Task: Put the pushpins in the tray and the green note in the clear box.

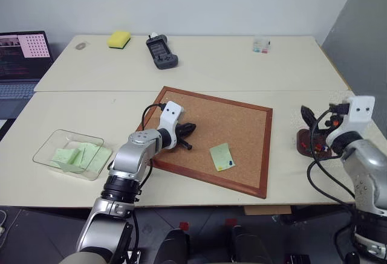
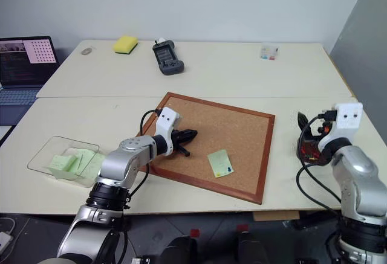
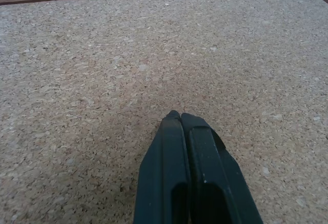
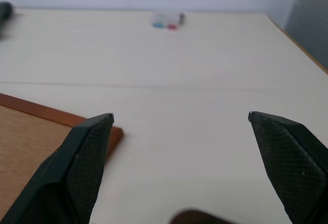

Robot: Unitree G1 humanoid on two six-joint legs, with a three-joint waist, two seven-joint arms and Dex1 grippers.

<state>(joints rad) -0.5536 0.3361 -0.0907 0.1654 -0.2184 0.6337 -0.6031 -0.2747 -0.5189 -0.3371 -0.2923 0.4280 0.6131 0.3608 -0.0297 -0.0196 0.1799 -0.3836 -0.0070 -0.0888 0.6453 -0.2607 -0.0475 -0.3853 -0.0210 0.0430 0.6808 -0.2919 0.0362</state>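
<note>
Nearest to me, at the front left of the counter [image 1: 199, 74], the clear box [image 1: 68, 153] sat with several pale green slips lying inside it. Just right of it, my left pincer [image 1: 188, 128] rested low over the near-left part of the cork board [image 1: 242, 125], its two black fingers [image 3: 189, 178] pressed tightly together with nothing between them; in the left wrist view I saw them hovering close to the bare cork.

Further right on the board, toward its front edge, the green note [image 1: 221, 156] lay flat, tilted a little, with a small dark blue spot near its lower corner that I took for a pushpin, though I could not tell for sure. It was well apart from the left pincer.

Off the board's right edge, the tray [image 1: 304, 141] sat on the counter, mostly hidden behind my right arm and its cables. What lay in it I could not make out. My right pincer [image 4: 179, 126] was held above the counter near the tray, its fingers spread wide and empty.

Along the far side of the counter stood a yellow sponge [image 1: 119, 39], a dark handheld device [image 1: 161, 51] and a tiny clear case [image 1: 261, 46] with coloured bits. At the far left, a laptop [image 1: 21, 58] sat open.
</note>
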